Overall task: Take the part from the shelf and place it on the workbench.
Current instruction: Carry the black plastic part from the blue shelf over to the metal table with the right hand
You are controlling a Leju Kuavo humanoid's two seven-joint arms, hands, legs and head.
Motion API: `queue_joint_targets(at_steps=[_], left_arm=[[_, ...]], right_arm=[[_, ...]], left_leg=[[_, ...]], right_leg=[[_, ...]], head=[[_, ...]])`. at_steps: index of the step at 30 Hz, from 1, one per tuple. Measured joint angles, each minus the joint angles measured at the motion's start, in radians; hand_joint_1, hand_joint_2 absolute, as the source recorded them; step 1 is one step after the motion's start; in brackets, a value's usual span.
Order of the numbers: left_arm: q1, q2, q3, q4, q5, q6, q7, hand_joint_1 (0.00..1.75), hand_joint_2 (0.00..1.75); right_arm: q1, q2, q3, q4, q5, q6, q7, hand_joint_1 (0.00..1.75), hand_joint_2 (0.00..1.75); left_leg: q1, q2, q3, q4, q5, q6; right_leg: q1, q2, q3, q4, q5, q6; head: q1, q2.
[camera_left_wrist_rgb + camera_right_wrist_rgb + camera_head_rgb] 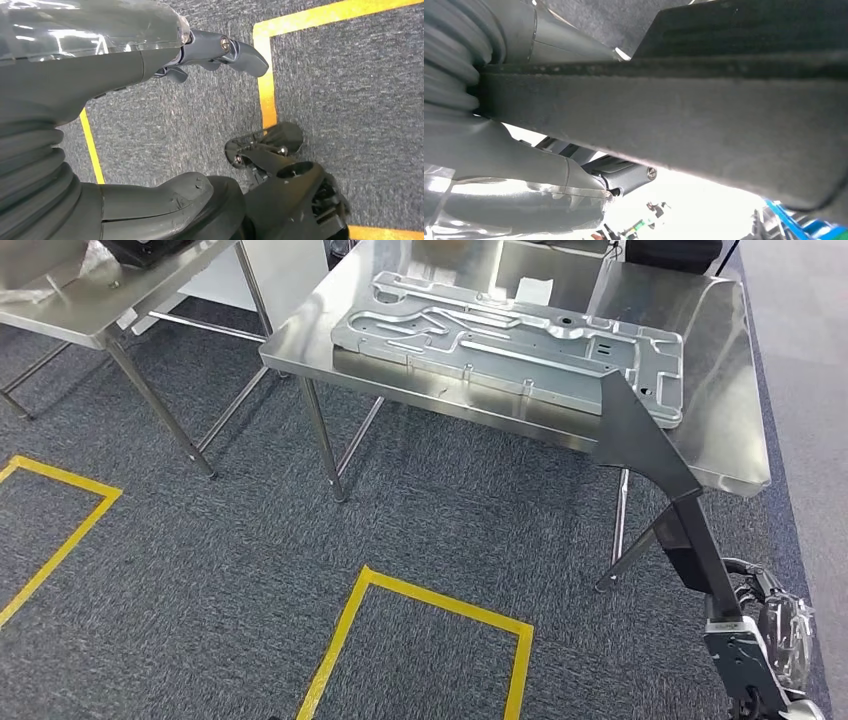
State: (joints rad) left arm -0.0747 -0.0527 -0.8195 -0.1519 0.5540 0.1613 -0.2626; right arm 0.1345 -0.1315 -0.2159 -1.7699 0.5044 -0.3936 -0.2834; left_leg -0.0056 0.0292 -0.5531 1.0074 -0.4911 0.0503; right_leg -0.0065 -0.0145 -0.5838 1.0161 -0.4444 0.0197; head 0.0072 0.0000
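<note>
The stainless steel workbench surface stands ahead, and a large pressed silver metal panel lies flat across it. A second steel table stands to its left. In the lower right, the right robot hand holds a long dark flat metal part upright, its upper end overlapping the surface's near edge. Yellow tape rectangles lie on the grey carpet floor before both tables.

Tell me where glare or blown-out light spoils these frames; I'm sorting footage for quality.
Head view: soft glare on the steel workbench, detail still readable. Right wrist view: background behind the dark part is blown out white. Left wrist view: even light, one highlight on the left hand.
</note>
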Motion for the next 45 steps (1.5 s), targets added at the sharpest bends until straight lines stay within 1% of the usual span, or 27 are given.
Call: queue_joint_targets(at_steps=[2, 3, 6, 7, 8, 9, 10, 11, 12, 13, 15, 17, 18, 21, 22, 23, 24, 26, 27, 28, 29, 31, 33, 36, 39, 41, 45], left_arm=[[0.000, -0.001, 0.000, 0.000, -0.001, -0.004, 0.005, 0.00, 1.75], [0.000, -0.002, -0.001, 0.000, -0.002, -0.004, 0.007, 0.00, 1.75], [0.000, -0.003, -0.002, 0.000, -0.003, -0.003, 0.018, 0.00, 1.75], [0.001, -0.003, -0.003, 0.000, -0.004, -0.002, 0.022, 0.00, 1.75], [0.002, -0.003, -0.004, 0.000, -0.005, 0.000, 0.025, 0.00, 1.75], [0.002, -0.003, -0.005, 0.000, -0.006, 0.002, 0.027, 0.00, 1.75], [0.002, -0.003, -0.006, 0.000, -0.007, 0.004, 0.030, 0.00, 1.75], [0.002, -0.001, -0.007, 0.000, -0.008, 0.007, 0.032, 0.00, 1.75], [0.000, -0.001, -0.009, 0.001, -0.008, 0.009, 0.033, 0.00, 1.75], [-0.001, 0.000, -0.011, 0.001, -0.009, 0.010, 0.036, 0.00, 1.75], [-0.002, 0.000, -0.017, 0.001, -0.008, 0.013, 0.038, 0.00, 1.75], [-0.003, 0.000, -0.023, 0.001, -0.008, 0.014, 0.041, 0.00, 1.75], [-0.005, 0.000, -0.026, 0.001, -0.008, 0.014, 0.042, 0.00, 1.75], [-0.007, 0.000, -0.030, 0.001, -0.007, 0.015, 0.045, 0.00, 1.75], [-0.006, 0.000, -0.031, 0.001, -0.007, 0.015, 0.046, 0.00, 1.75], [-0.006, 0.000, -0.032, 0.001, -0.006, 0.015, 0.048, 0.00, 1.75], [-0.005, 0.000, -0.033, 0.001, -0.006, 0.015, 0.049, 0.00, 1.75], [-0.004, 0.002, -0.035, 0.002, -0.005, 0.015, 0.050, 0.00, 1.75], [-0.005, 0.003, -0.037, 0.002, -0.004, 0.015, 0.050, 0.00, 1.75], [-0.007, 0.004, -0.038, 0.003, -0.003, 0.015, 0.050, 0.00, 1.75], [-0.008, 0.005, -0.038, 0.003, -0.002, 0.015, 0.049, 0.00, 1.75], [-0.008, 0.003, -0.039, 0.003, 0.000, 0.015, 0.047, 0.00, 1.75], [-0.006, 0.003, -0.041, 0.003, 0.004, 0.015, 0.044, 0.00, 1.75], [-0.006, 0.003, -0.046, 0.003, 0.009, 0.011, 0.041, 0.00, 1.75], [-0.006, 0.003, -0.051, 0.003, 0.011, 0.003, 0.030, 0.00, 1.75], [-0.006, 0.003, -0.054, 0.003, 0.012, -0.001, 0.023, 0.00, 1.75], [-0.006, 0.003, -0.055, 0.003, 0.014, -0.001, 0.017, 0.00, 1.75]], right_arm=[[-0.010, -0.001, 0.004, -0.003, 0.019, -0.001, 0.007, 1.75, 1.75], [-0.018, -0.003, 0.007, -0.005, 0.033, -0.004, 0.013, 1.75, 1.75], [-0.033, -0.015, 0.015, -0.004, 0.090, -0.012, 0.047, 1.75, 1.75], [-0.036, -0.021, 0.017, -0.001, 0.114, -0.013, 0.064, 1.75, 1.75], [-0.041, -0.029, 0.019, 0.003, 0.143, -0.014, 0.084, 1.75, 1.75], [-0.048, -0.038, 0.022, 0.008, 0.181, -0.018, 0.105, 1.75, 1.75], [-0.058, -0.048, 0.025, 0.016, 0.229, -0.025, 0.127, 1.75, 1.75], [-0.069, -0.057, 0.027, 0.028, 0.285, -0.034, 0.150, 1.75, 1.75], [-0.082, -0.068, 0.029, 0.041, 0.341, -0.042, 0.172, 1.75, 1.75], [-0.091, -0.078, 0.030, 0.055, 0.393, -0.049, 0.193, 1.75, 1.75], [-0.104, -0.097, 0.034, 0.081, 0.492, -0.056, 0.237, 1.75, 1.75], [-0.118, -0.117, 0.038, 0.105, 0.631, -0.062, 0.294, 1.75, 1.75], [-0.131, -0.129, 0.040, 0.120, 0.720, -0.066, 0.327, 1.75, 1.75], [-0.173, -0.164, 0.055, 0.177, 0.918, -0.071, 0.405, 1.75, 1.75], [-0.184, -0.174, 0.063, 0.198, 0.947, -0.071, 0.419, 1.75, 1.75], [-0.195, -0.184, 0.071, 0.217, 0.966, -0.070, 0.430, 1.75, 1.75], [-0.206, -0.193, 0.078, 0.233, 0.975, -0.070, 0.438, 1.75, 1.75], [-0.227, -0.210, 0.087, 0.255, 0.975, -0.068, 0.445, 1.75, 1.75], [-0.237, -0.218, 0.088, 0.263, 0.972, -0.069, 0.447, 1.75, 1.75], [-0.245, -0.224, 0.089, 0.270, 0.968, -0.069, 0.450, 1.75, 1.75], [-0.250, -0.230, 0.090, 0.276, 0.961, -0.071, 0.451, 1.75, 1.75], [-0.250, -0.238, 0.092, 0.283, 0.936, -0.078, 0.448, 1.75, 1.75], [-0.244, -0.244, 0.095, 0.284, 0.897, -0.095, 0.436, 1.75, 1.75], [-0.239, -0.250, 0.093, 0.278, 0.785, -0.128, 0.385, 1.75, 1.75], [-0.235, -0.249, 0.089, 0.248, 0.549, -0.138, 0.261, 1.75, 1.75], [-0.233, -0.245, 0.089, 0.209, 0.429, -0.123, 0.207, 1.75, 1.75], [-0.238, -0.245, 0.087, 0.139, 0.317, -0.064, 0.169, 1.75, 1.75]], left_leg=[[0.007, 0.001, 0.022, -0.023, 0.005, 0.008], [0.011, 0.001, 0.032, -0.029, 0.008, 0.009], [0.017, 0.002, 0.040, -0.032, 0.009, 0.004], [0.020, 0.002, 0.043, -0.031, 0.006, 0.000], [0.025, 0.002, 0.047, -0.030, 0.002, -0.007], [0.032, 0.002, 0.053, -0.027, -0.003, -0.015], [0.038, 0.002, 0.059, -0.024, -0.011, -0.026], [0.043, 0.003, 0.065, -0.020, -0.018, -0.037], [0.045, 0.003, 0.067, -0.015, -0.025, -0.047], [0.043, 0.004, 0.067, -0.013, -0.031, -0.057], [0.040, 0.006, 0.070, -0.009, -0.038, -0.072], [0.044, 0.002, 0.064, 0.020, -0.042, -0.080], [0.045, -0.003, 0.043, 0.060, -0.051, -0.080], [0.039, -0.017, -0.077, 0.251, -0.125, -0.073], [0.034, -0.019, -0.112, 0.293, -0.138, -0.067], [0.028, -0.019, -0.133, 0.304, -0.130, -0.059], [0.021, -0.020, -0.137, 0.278, -0.099, -0.046], [0.002, -0.023, -0.105, 0.157, -0.004, -0.009], [-0.006, -0.024, -0.090, 0.099, 0.028, 0.008], [-0.013, -0.026, -0.079, 0.060, 0.048, 0.019], [-0.017, -0.027, -0.073, 0.041, 0.053, 0.023], [-0.022, -0.031, -0.068, 0.028, 0.061, 0.005], [-0.022, -0.035, -0.066, 0.024, 0.061, -0.007], [-0.022, -0.035, -0.065, 0.025, 0.057, -0.003], [-0.022, -0.035, -0.065, 0.025, 0.055, -0.002], [-0.023, -0.035, -0.065, 0.025, 0.055, -0.001], [-0.023, -0.035, -0.065, 0.025, 0.055, 0.000]], right_leg=[[-0.001, 0.002, -0.002, 0.020, -0.003, 0.008], [-0.003, 0.005, -0.013, 0.046, -0.022, 0.013], [-0.017, 0.010, -0.099, 0.205, -0.105, 0.032], [-0.024, 0.010, -0.121, 0.238, -0.111, 0.038], [-0.030, 0.010, -0.127, 0.235, -0.097, 0.045], [-0.037, 0.009, -0.112, 0.195, -0.063, 0.052], [-0.045, 0.006, -0.086, 0.129, -0.021, 0.060], [-0.046, 0.002, -0.062, 0.071, 0.003, 0.066], [-0.045, -0.003, -0.047, 0.029, 0.013, 0.062], [-0.042, -0.005, -0.042, 0.010, 0.012, 0.052], [-0.036, -0.003, -0.045, 0.014, 0.000, 0.018], [-0.035, 0.004, -0.037, 0.016, -0.004, -0.001], [-0.033, 0.007, -0.031, 0.016, -0.008, -0.009], [-0.019, 0.015, -0.017, 0.015, -0.022, -0.028], [-0.012, 0.019, -0.012, 0.015, -0.026, -0.032], [-0.005, 0.023, -0.006, 0.015, -0.031, -0.036], [0.003, 0.027, 0.002, 0.015, -0.036, -0.039], [0.013, 0.032, 0.017, 0.014, -0.047, -0.043], [0.014, 0.034, 0.022, 0.014, -0.051, -0.043], [0.013, 0.034, 0.022, 0.012, -0.053, -0.041], [0.010, 0.034, 0.021, 0.012, -0.054, -0.038], [0.005, 0.033, 0.019, 0.011, -0.056, -0.032], [0.004, 0.032, 0.022, 0.009, -0.058, -0.029], [0.004, 0.032, 0.025, 0.005, -0.060, -0.026], [0.004, 0.032, 0.027, 0.003, -0.060, -0.025], [0.004, 0.032, 0.027, 0.002, -0.060, -0.025], [0.004, 0.032, 0.029, 0.000, -0.059, -0.022]], head=[[0.001, 0.000], [0.002, 0.000], [0.003, 0.000], [0.002, 0.000], [0.002, 0.000], [0.002, 0.000], [0.003, 0.000], [0.007, 0.000], [0.011, 0.000], [0.015, 0.000], [0.017, 0.000], [0.012, 0.000], [0.009, 0.000], [0.000, 0.000], [-0.002, 0.000], [-0.002, 0.000], [-0.003, 0.000], [-0.001, 0.000], [0.004, 0.000], [0.006, 0.000], [0.009, 0.000], [0.006, 0.000], [0.005, 0.000], [0.005, 0.000], [0.005, 0.000], [0.005, 0.000], [0.005, 0.000]])
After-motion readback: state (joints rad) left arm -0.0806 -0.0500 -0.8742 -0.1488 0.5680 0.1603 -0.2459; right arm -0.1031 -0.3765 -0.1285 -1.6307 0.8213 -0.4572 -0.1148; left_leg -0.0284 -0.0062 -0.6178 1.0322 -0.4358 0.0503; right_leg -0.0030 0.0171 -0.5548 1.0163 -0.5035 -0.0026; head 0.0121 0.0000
